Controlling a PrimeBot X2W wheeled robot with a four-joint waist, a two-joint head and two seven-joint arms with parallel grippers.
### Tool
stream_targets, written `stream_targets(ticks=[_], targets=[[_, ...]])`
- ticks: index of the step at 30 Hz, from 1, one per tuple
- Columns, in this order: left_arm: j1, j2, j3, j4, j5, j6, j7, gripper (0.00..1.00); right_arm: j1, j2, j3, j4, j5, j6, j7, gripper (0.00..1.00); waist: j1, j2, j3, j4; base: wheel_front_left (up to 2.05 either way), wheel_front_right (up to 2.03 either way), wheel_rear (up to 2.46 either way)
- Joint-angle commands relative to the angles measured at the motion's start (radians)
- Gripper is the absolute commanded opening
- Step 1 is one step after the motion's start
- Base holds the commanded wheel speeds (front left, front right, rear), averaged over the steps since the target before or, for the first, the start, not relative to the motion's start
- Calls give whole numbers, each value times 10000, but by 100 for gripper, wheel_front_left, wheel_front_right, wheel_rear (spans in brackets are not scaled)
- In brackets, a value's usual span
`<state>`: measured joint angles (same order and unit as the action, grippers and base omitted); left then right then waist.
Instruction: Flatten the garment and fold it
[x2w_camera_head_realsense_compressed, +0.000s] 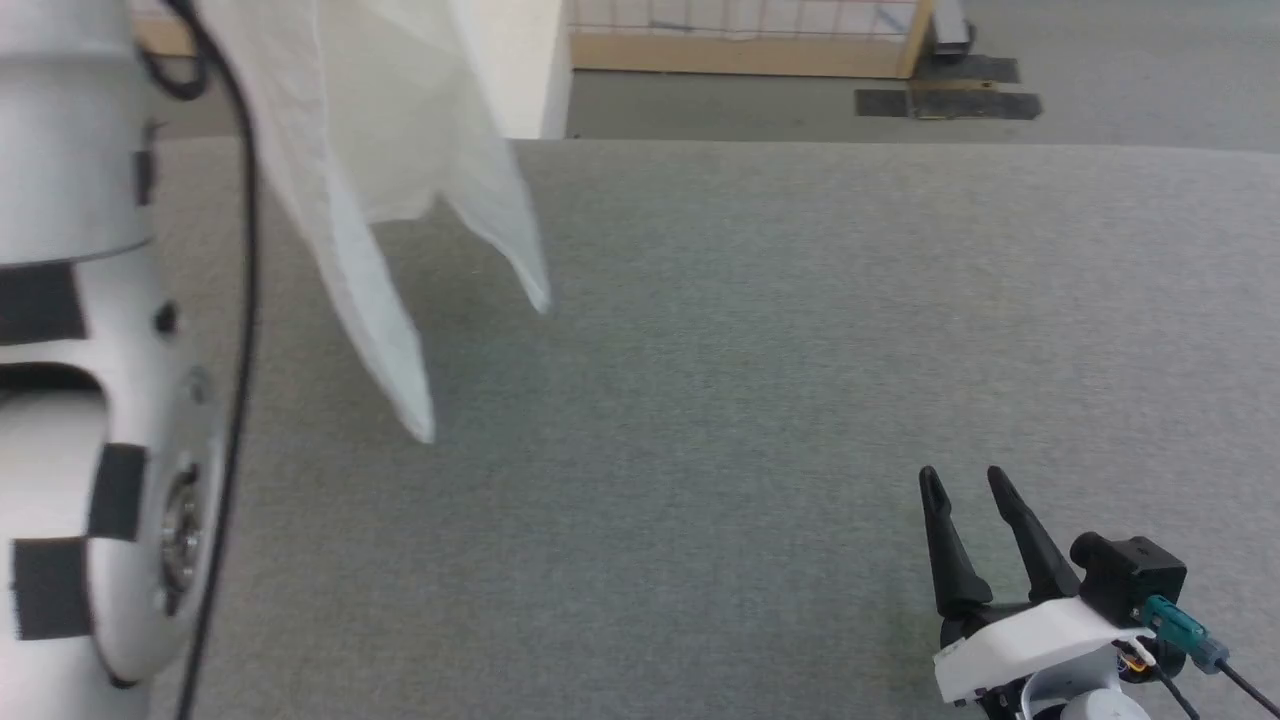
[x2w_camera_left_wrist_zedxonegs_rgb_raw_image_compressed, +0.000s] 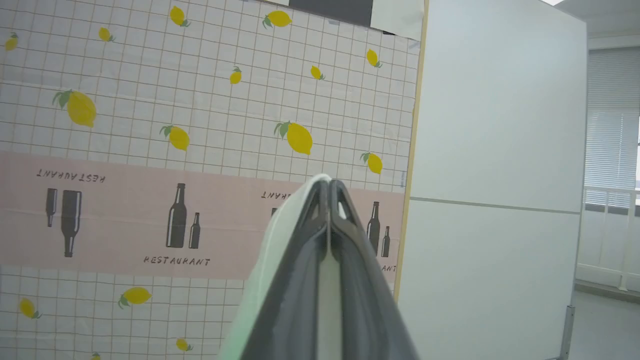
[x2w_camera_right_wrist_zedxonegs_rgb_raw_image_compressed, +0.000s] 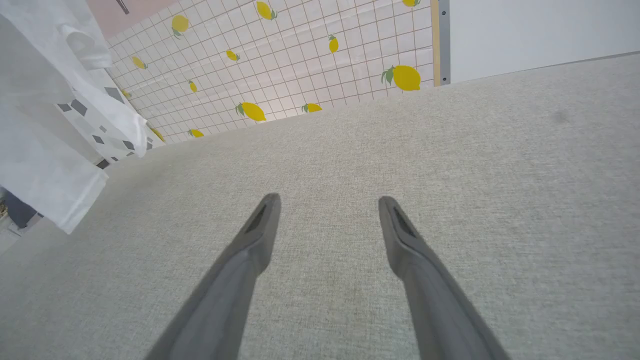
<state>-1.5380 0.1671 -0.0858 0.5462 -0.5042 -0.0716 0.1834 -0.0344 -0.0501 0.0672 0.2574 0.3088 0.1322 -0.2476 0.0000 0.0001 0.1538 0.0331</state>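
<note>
White thin garment (x2w_camera_head_realsense_compressed: 380, 150) hangs pinched in left gripper (x2w_camera_left_wrist_zedxonegs_rgb_raw_image_compressed: 330, 183); right gripper (x2w_camera_head_realsense_compressed: 965, 481) gapes empty.

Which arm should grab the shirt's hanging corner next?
Right. The right gripper is open and free over the table; the left gripper is shut on the shirt, holding it up.

Robot pose: left hand (x2w_camera_left_wrist_zedxonegs_rgb_raw_image_compressed: 330, 184), long dark fingers pressed together on a thin white garment (x2w_camera_left_wrist_zedxonegs_rgb_raw_image_compressed: 257, 280); right hand (x2w_camera_head_realsense_compressed: 963, 478) low, dark fingers spread, empty.
</note>
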Motion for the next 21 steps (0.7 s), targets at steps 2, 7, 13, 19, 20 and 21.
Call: stream_targets(ticks=[2,7,13,19,20,21], targets=[[-46,-423,-107,357,-440,-171,158,0,86,-1,-7,129,90,-15,-99,100,0,-1,-428,-682,0,0,0],[1176,-928,-804,757,-1280,-495,616,0,219,-1,-123,258,87,-15,-129,100,0,-1,-576,-856,0,0,0],[4483,-1137,-2229,997,-2430,-582,993,0,383,-1,-207,288,0,-15,-137,100,0,-1,-725,-922,0,0,0],[8172,-1156,-4213,1578,-2424,-587,1816,0,465,-1,-294,187,-25,-15,-139,100,0,-1,-743,-996,0,0,0],[8668,-1144,-4569,1739,-2263,-587,2016,0,474,-1,-330,161,-17,-15,-139,100,0,-1,-744,-1002,0,0,0],[9054,-1135,-4853,1883,-2175,-588,2264,0,489,-1,-348,150,-12,-15,-140,100,0,-1,-753,-1004,0,0,0]])
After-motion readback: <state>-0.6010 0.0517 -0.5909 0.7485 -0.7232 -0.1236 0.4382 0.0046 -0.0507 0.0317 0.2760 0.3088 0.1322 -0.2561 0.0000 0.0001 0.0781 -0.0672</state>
